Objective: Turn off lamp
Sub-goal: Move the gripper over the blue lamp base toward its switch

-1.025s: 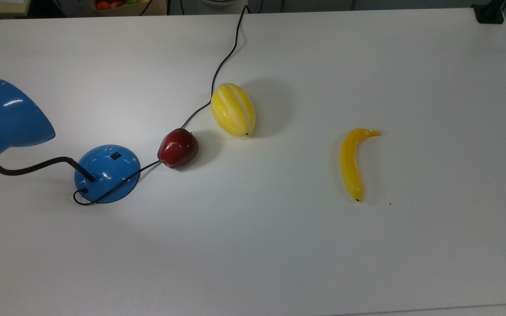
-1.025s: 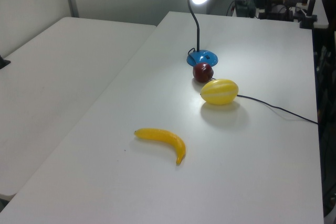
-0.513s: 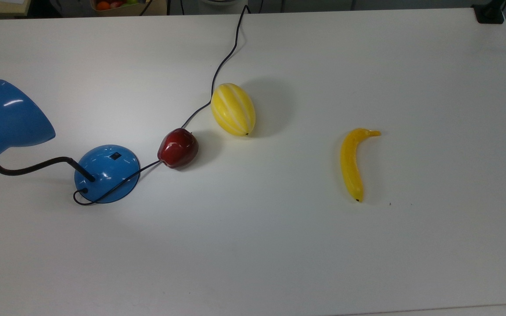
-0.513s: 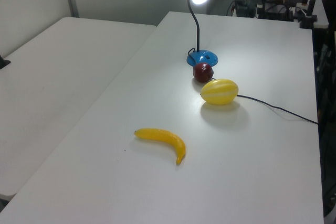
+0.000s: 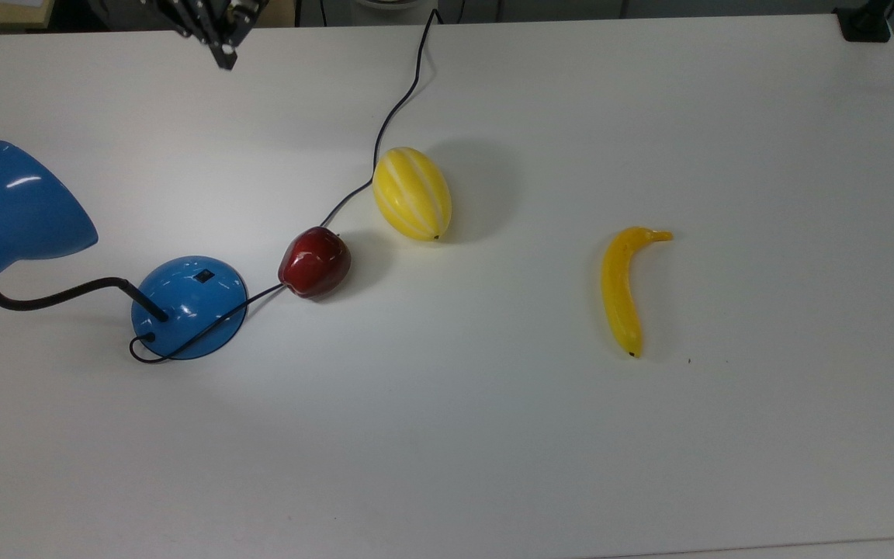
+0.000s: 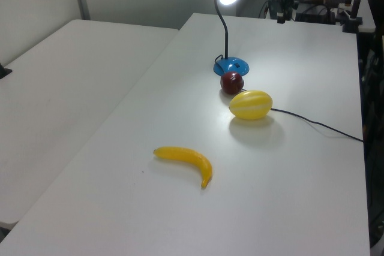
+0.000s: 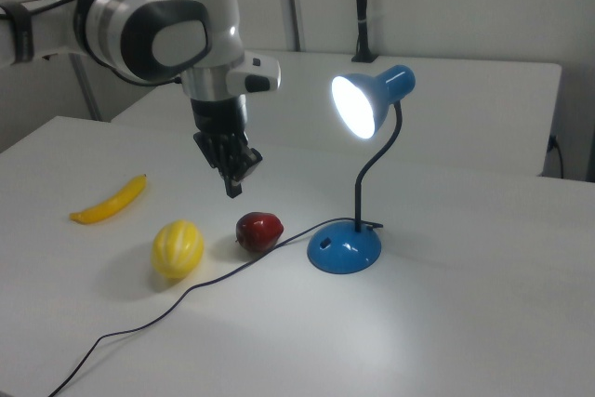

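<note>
Lamp (image 7: 357, 166) is lit: bulb glows in the right view and the left view. It stands at the top view's left end of the surface (image 5: 493, 450), dome base (image 5: 189, 306) just beside the apple (image 5: 314, 262), cord (image 5: 396, 109) running off past the melon (image 5: 412, 192).

Gripper (image 7: 232, 172) hangs above the surface, well apart from the base, with nothing held. Fingers look drawn narrow, close together, in the right view.

Step in hand, as judged: approach to the switch (image 5: 202, 275), a small black rocker on the base's upper slope.
- Come down from above with the fingers kept narrow, so a single tip meets the rocker.
- Press straight down; the glossy dome could slide under a sideways push.
- Keep clear of the neck (image 5: 59, 295) and the apple.
- Confirm by the bulb going dark.

Count: lamp 1, apple 1, melon 1, banana (image 5: 622, 289) 1, gripper 1.
</note>
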Robot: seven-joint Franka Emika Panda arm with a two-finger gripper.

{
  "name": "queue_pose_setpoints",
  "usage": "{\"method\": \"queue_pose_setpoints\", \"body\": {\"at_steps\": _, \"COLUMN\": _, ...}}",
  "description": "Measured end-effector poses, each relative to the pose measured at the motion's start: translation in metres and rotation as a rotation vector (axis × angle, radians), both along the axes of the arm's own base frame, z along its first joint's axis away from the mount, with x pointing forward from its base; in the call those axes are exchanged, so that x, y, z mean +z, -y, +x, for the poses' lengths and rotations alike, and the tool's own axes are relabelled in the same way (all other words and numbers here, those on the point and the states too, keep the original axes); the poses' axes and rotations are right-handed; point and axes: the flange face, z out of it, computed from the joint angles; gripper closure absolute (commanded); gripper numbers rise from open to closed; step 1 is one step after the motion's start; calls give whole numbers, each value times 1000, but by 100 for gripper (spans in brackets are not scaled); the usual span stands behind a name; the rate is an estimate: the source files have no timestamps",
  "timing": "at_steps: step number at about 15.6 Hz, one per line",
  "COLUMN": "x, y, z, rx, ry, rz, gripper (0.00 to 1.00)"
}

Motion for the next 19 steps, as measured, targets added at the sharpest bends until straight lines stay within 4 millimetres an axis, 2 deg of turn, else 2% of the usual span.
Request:
{"method": "queue_pose_setpoints", "body": {"at_steps": 5, "x": -62, "y": 30, "z": 41, "rx": -162, "ry": 71, "rz": -40, "gripper": 100}}
{"method": "queue_pose_setpoints", "body": {"at_steps": 9, "x": -111, "y": 42, "z": 64, "rx": -220, "ry": 101, "rz": -82, "gripper": 100}}
{"method": "queue_pose_setpoints", "body": {"at_steps": 16, "x": -161, "y": 49, "z": 86, "rx": -289, "ry": 163, "rz": -108, "gripper": 100}}
{"method": "queue_pose_setpoints", "body": {"at_steps": 19, "x": -175, "y": 50, "z": 93, "rx": -307, "ry": 195, "rz": -107, "gripper": 100}}
